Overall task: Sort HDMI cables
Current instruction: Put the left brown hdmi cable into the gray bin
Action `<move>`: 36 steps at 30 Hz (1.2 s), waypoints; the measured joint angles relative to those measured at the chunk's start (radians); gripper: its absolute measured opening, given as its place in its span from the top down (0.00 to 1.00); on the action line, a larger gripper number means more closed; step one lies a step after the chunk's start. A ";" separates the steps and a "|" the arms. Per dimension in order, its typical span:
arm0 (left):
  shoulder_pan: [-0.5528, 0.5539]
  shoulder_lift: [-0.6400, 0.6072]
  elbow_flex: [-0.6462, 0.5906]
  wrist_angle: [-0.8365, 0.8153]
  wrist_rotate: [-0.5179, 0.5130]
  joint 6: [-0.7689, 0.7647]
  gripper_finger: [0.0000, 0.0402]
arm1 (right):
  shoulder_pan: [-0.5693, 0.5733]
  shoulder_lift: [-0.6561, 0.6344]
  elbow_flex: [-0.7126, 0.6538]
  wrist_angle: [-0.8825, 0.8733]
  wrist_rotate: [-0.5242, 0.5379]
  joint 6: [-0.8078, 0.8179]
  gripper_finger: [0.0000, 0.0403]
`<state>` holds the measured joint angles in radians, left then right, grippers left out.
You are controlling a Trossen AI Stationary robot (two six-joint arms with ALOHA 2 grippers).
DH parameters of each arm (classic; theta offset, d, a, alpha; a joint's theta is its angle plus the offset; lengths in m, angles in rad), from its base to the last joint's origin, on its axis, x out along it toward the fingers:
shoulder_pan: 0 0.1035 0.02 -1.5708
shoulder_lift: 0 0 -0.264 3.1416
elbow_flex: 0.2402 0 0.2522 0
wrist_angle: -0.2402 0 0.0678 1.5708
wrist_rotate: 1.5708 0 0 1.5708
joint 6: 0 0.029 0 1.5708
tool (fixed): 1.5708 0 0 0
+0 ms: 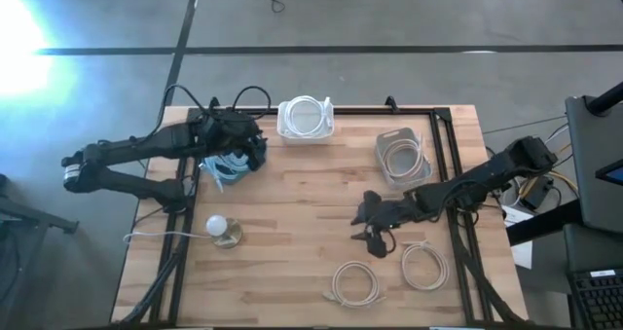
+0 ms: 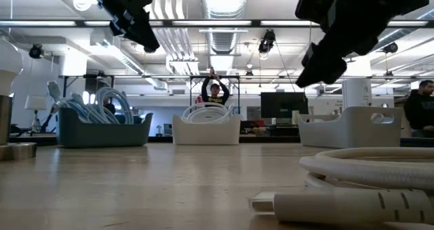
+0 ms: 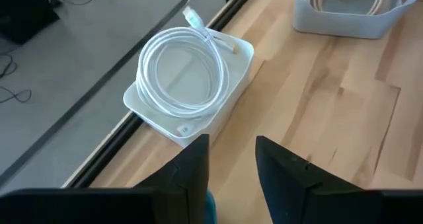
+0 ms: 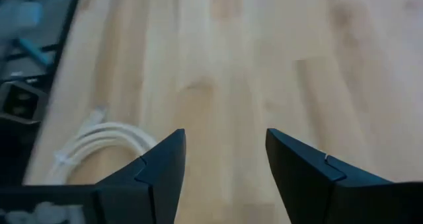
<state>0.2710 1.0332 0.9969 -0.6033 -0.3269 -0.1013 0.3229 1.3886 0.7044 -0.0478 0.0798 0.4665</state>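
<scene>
My left gripper (image 1: 251, 147) hangs open above the far right edge of a blue bin (image 1: 220, 170) that holds light blue HDMI cable coils (image 2: 102, 102). Its wrist view looks past the open gripper (image 3: 231, 163) at a white coil (image 3: 184, 71) lying in a white bin (image 1: 307, 119). A pale bin (image 1: 402, 156) holds beige coils. My right gripper (image 1: 375, 225) hovers open over bare table; its wrist view shows the open gripper (image 4: 225, 159) and part of a loose coil (image 4: 99, 143). Two loose pale coils (image 1: 355, 283) (image 1: 423, 265) lie flat near the table's near edge.
A small lamp with a round white bulb on a metal base (image 1: 224, 231) stands near the table's left near corner. A black frame rail (image 1: 443, 165) runs along the right side. Bare wood (image 1: 302, 203) lies between the arms. People (image 2: 213, 91) show in the room behind.
</scene>
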 joint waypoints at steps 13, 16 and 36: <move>0.000 -0.001 -0.072 -0.008 0.001 0.000 0.69 | 0.136 0.298 0.073 0.027 -0.189 0.125 0.49; 0.000 0.000 -0.085 0.001 0.000 0.001 0.69 | 0.150 0.351 0.113 0.025 -0.188 0.128 0.49; 0.000 -0.002 -0.103 0.038 0.000 0.079 0.69 | 0.163 0.456 0.328 -0.287 -0.072 0.050 0.90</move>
<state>0.2710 1.0311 0.8944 -0.5655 -0.3267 -0.0227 0.4863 1.8444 1.0329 -0.3350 0.0075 0.5170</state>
